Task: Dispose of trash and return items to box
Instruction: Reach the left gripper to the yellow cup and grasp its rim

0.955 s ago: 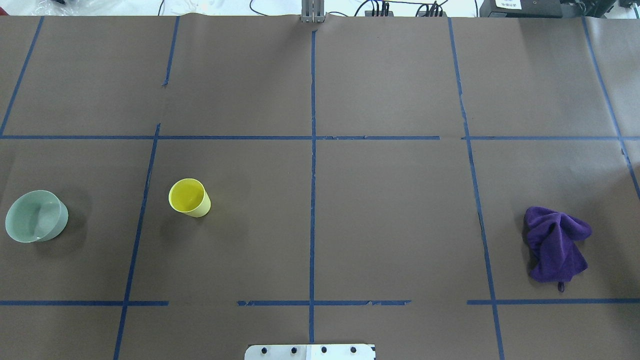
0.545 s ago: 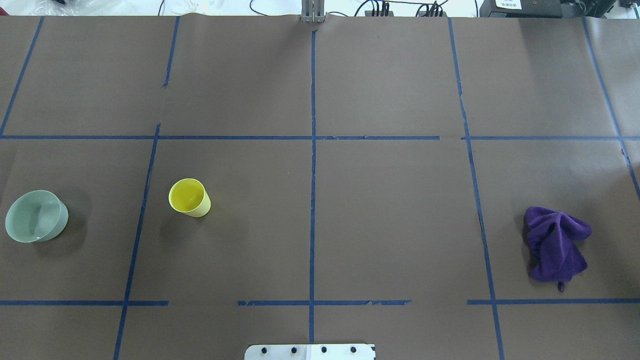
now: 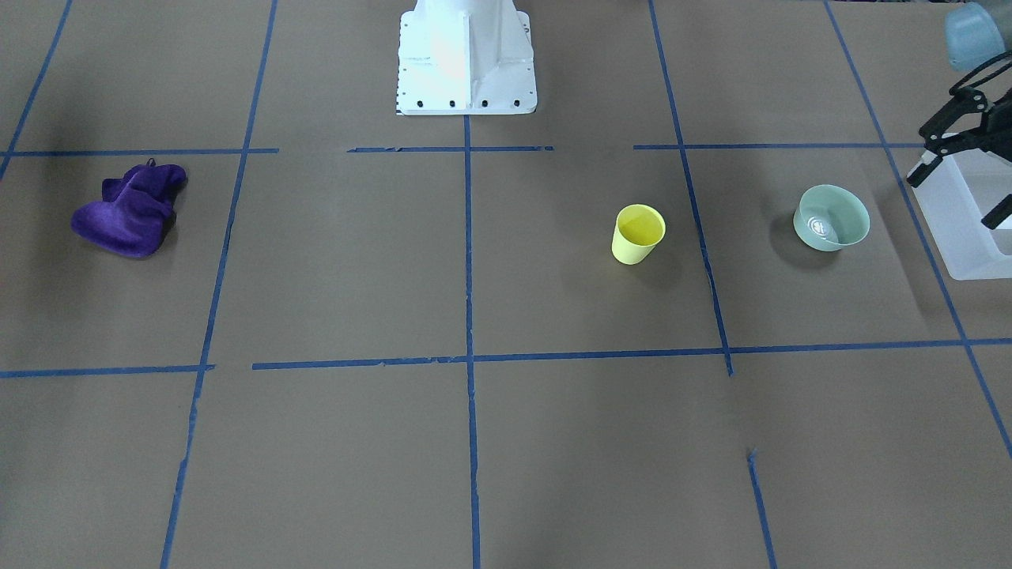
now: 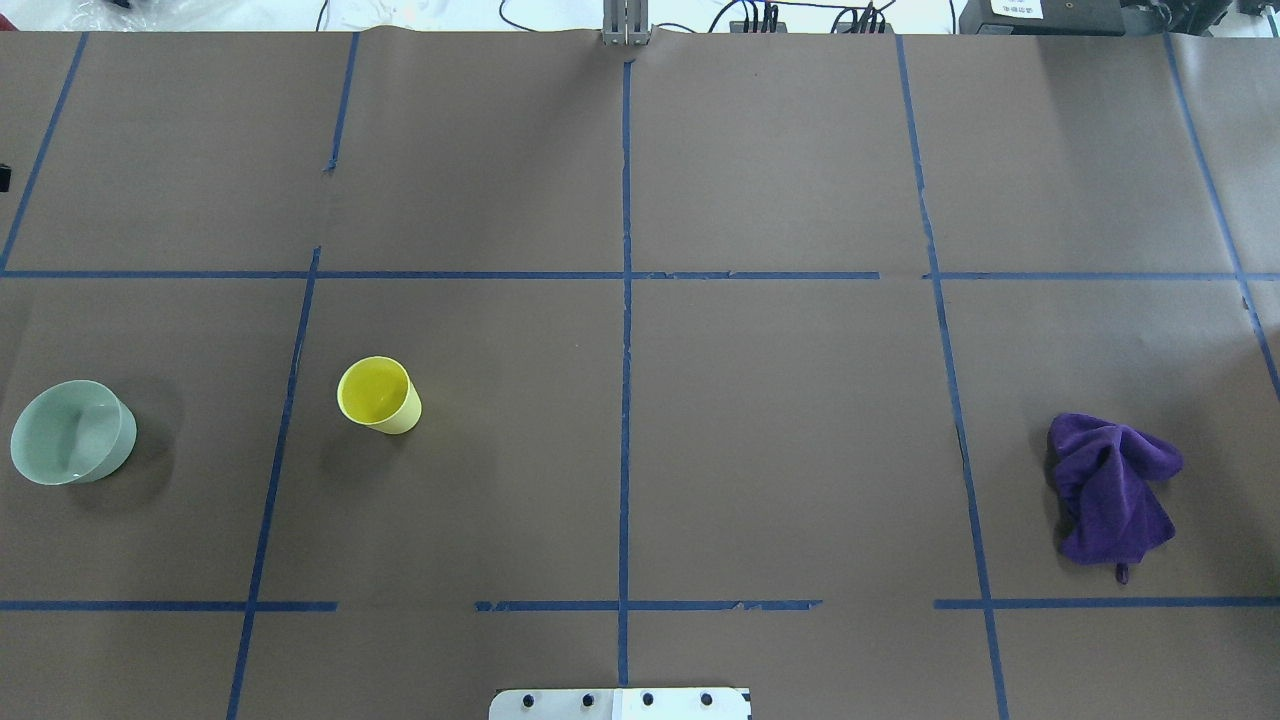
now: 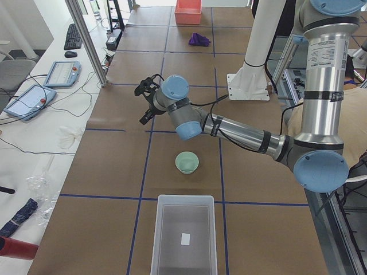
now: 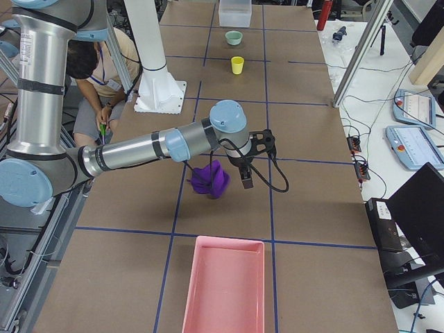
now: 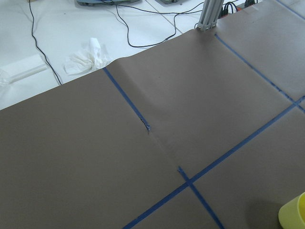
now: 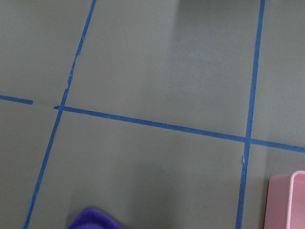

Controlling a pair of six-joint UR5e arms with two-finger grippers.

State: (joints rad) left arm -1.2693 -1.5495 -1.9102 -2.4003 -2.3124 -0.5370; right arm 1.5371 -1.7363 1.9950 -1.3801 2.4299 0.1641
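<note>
Exterior left: left arm point(image 5: 241, 132) outstretched, end effector point(image 5: 141, 106) past bowl point(image 5: 187, 162)

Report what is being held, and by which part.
Nothing is held. The cup, bowl and cloth lie free on the table; the left tool hangs open and empty, the right tool carries nothing visible.

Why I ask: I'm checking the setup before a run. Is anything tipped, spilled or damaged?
Nothing is tipped or spilled: the yellow cup and the mint bowl stand upright, apart. Only the purple cloth lies crumpled in a heap, and the blue tape grid has gaps and frayed ends.
</note>
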